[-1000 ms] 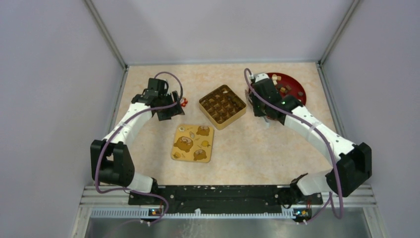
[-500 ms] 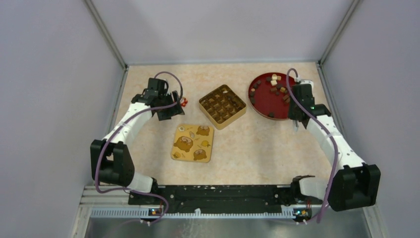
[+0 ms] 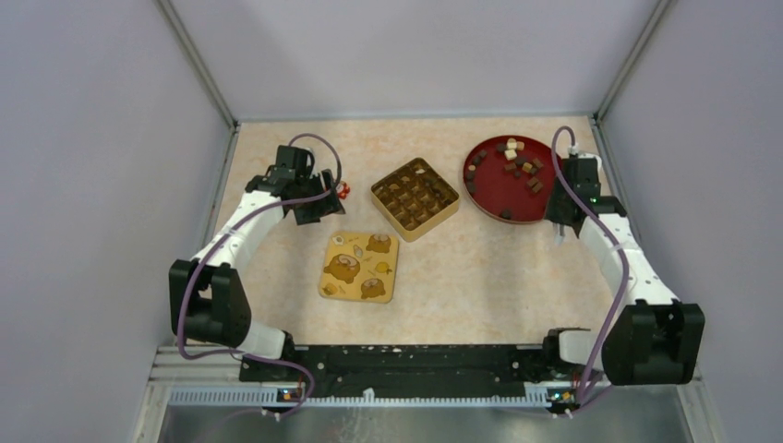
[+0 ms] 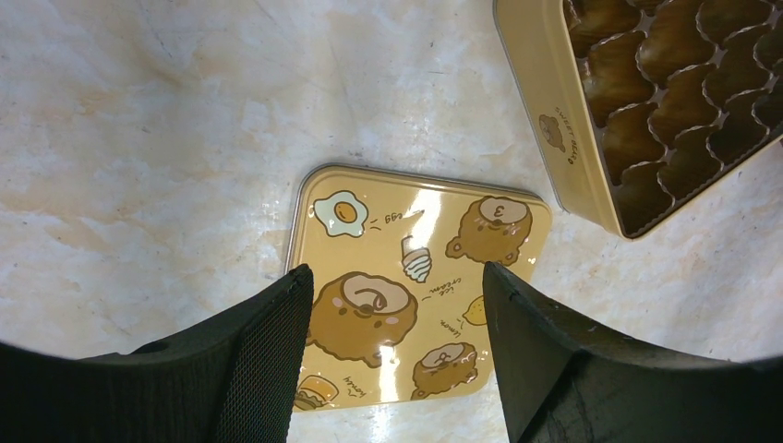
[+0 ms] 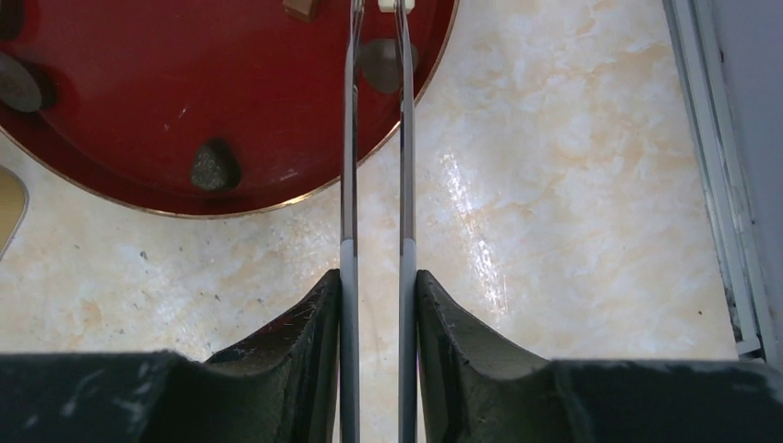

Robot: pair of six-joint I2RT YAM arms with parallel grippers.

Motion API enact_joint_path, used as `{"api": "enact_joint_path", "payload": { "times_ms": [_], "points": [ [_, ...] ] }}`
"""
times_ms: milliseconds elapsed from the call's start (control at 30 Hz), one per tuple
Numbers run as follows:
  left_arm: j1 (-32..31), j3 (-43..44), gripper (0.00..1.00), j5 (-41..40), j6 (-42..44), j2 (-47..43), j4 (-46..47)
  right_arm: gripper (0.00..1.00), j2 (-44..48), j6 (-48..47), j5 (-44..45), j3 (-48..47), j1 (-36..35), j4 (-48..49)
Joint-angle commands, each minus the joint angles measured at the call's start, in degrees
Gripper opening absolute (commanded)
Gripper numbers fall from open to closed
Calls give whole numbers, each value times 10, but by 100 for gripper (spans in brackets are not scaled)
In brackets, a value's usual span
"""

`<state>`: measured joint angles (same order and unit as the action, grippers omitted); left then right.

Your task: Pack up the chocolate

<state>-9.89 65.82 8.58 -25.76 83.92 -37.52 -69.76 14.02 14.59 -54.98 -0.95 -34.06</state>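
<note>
The chocolate (image 3: 519,167) is several small dark, tan and cream lumps on a red plate (image 3: 487,196) at the back right. A gold tin (image 3: 415,197) with brown cup cells stands at the middle; I cannot tell what the cells hold. My right gripper (image 3: 565,210) is shut on metal tweezers (image 5: 350,138) at the plate's right rim (image 5: 277,189). The blades straddle one dark lump (image 5: 379,61); another lump (image 5: 214,166) lies to the left. My left gripper (image 3: 309,207) is open and empty, hovering above the yellow lid (image 4: 415,268).
The yellow lid (image 3: 360,266) with bear pictures lies flat in front of the tin (image 4: 646,101). A small red-and-white sweet (image 3: 343,191) lies beside my left gripper. The table's right rail (image 5: 720,185) runs close to my right gripper.
My right arm has swung from beside the tin across the plate to its right rim, with the tweezers still held. The left arm has not moved.
</note>
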Motion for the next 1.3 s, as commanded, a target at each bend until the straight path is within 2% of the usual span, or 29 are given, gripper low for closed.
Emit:
{"api": "enact_joint_path", "payload": {
  "times_ms": [0, 600, 900, 1000, 1267],
  "points": [
    [2, 11, 73, 10, 4, -1, 17, 32, -22, 7, -13, -25, 15, 48],
    [2, 24, 73, 9, 4, 6, 12, 39, -79, -9, -13, -41, 40, 73],
    [2, 27, 72, 10, 3, 11, 12, 38, -114, -10, -29, -43, 46, 97],
    [2, 28, 72, 9, 2, 11, 12, 35, -123, -12, -29, -46, 46, 98],
    [2, 32, 72, 9, 8, 15, 9, 13, -89, -11, -35, -46, 46, 89]
  ]
}}
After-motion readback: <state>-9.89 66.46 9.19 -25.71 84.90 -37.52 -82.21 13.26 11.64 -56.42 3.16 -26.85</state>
